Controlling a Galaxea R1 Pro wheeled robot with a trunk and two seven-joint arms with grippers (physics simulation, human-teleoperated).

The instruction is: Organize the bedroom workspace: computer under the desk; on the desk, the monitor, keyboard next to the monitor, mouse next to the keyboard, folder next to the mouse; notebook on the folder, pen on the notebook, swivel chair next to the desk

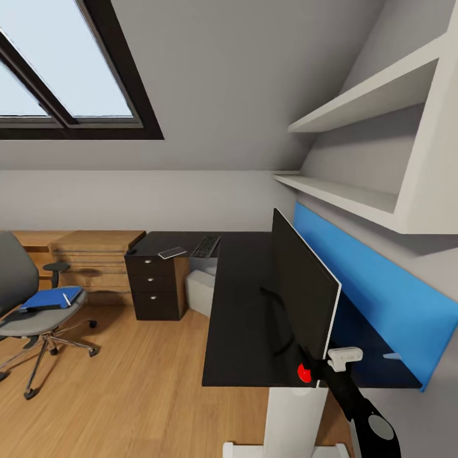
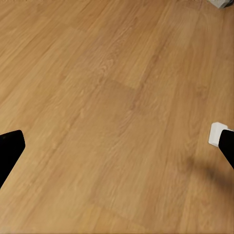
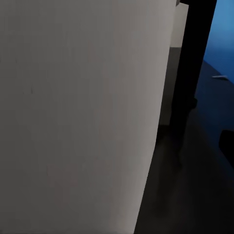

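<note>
The monitor [image 1: 304,289] stood edge-on on the desk [image 1: 238,305], its long axis running away from the robot. The right gripper [image 1: 331,364] sat at its near edge, its spread impossible to tell; the left gripper [image 2: 117,146] hung wide over the floor [image 2: 107,97].

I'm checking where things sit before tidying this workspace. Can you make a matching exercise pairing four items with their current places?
Items:
1. folder
2. keyboard
3. monitor
4. computer

Places:
A. on the floor under the desk, beside the dark drawers
B. upright on the near part of the desk, in front of the blue wall panel
C. on the seat of the swivel chair
D. flat on the far part of the desk, near the corner

Pairs: 1-C, 2-D, 3-B, 4-A
</note>
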